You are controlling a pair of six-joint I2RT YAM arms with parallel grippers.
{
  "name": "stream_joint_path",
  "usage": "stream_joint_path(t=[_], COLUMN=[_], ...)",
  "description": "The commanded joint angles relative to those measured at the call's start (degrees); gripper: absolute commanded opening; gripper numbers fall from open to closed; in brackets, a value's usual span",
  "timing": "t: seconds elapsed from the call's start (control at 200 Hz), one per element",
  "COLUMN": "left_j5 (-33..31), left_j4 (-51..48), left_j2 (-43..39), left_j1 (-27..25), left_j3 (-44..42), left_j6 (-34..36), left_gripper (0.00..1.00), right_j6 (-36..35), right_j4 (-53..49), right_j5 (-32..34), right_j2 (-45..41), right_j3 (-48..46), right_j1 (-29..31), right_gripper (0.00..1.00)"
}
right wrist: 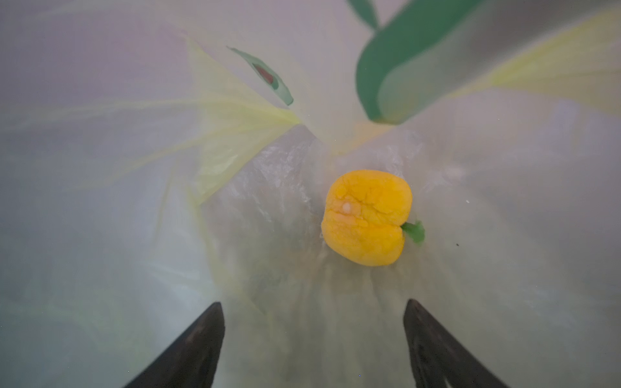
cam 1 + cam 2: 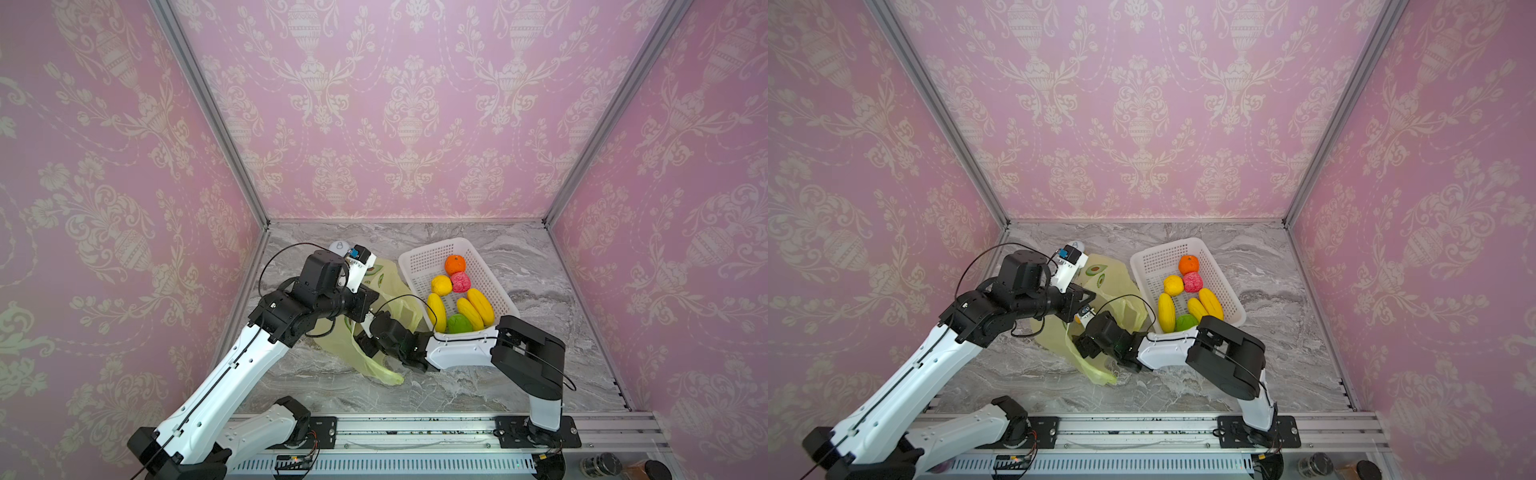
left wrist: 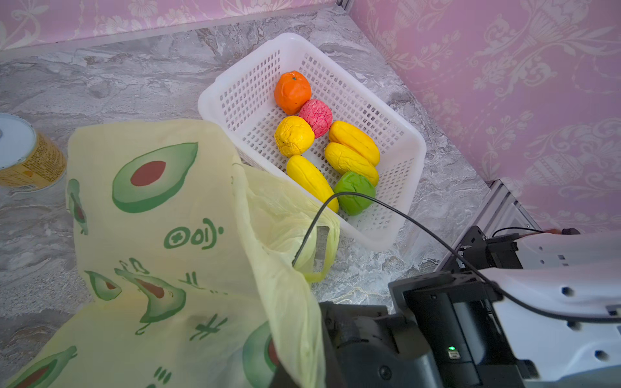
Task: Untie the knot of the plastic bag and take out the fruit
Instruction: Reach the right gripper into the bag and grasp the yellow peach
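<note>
Top views: bag point(image 2: 395, 301) lies crumpled up against the basket point(image 2: 432, 246), on the basket's left. One handle point(image 2: 384, 374) trails loose on the table, away from the basket. Seven fruits point(image 2: 1192, 281) sit in the basket: orange, pink, round yellow, three long yellow, green. Right arm point(image 2: 461, 351) passes the basket's near end and its tip goes into the bag mouth. Its fingers are hidden under the film in both top views. Left arm point(image 2: 324, 303) hangs over the bag on the side away from the basket. Jar point(image 2: 338, 246) stands past the bag, well apart from the basket.

Left wrist: avocado-print bag film rises up close to the camera. The second handle point(image 3: 322, 248) hangs as an open loop just beside the basket wall. Left gripper's fingers aren't visible in any view. It's closed, but the pinch point is hidden, so can't tell what it holds.

Right wrist: inside the bag. Right gripper point(image 1: 314, 336) is spread wide with nothing between the fingers point(image 1: 198, 349). Round yellow fruit point(image 1: 366, 218) with a green stem lies on the bag floor ahead of the tips, roughly in line with the gap. It's clear of both fingers.
</note>
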Motion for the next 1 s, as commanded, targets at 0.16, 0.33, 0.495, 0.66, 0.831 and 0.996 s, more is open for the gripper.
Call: stream_joint_path(t=[0.16, 0.33, 0.495, 0.66, 0.831, 0.996], left_j5=[5.8, 6.3, 5.8, 5.5, 3.8, -0.1], left_j4=[1.2, 1.4, 1.2, 1.2, 0.8, -0.1], left_j2=[-0.9, -1.5, -1.5, -1.8, -1.5, -0.9], left_j1=[-1.5, -1.7, -1.7, -1.7, -1.7, -1.6], left_j3=[-0.9, -1.2, -1.1, -1.2, -1.1, -0.8], left_j6=[0.4, 0.3, 0.4, 0.4, 0.6, 0.9], left_gripper=[0.00, 0.00, 0.00, 0.00, 0.00, 0.00], right_j6=[-1.0, -0.7, 0.2, 0.4, -0.4, -0.8], right_j4=[0.6, -4.2, -6.3, -6.6, -5.6, -3.5], right_j5=[5.3, 6.3, 7.6, 7.4, 6.1, 5.7], right_j2=[6.2, 12.9, 15.8, 15.9, 14.3, 11.1], right_j3=[4.8, 14.1, 16.8, 16.9, 15.2, 11.6], right_j1=[0.1, -0.1, -0.5, -1.1, -1.2, -1.3], right_gripper=[0.99, 0.96, 0.89, 0.65, 0.46, 0.33])
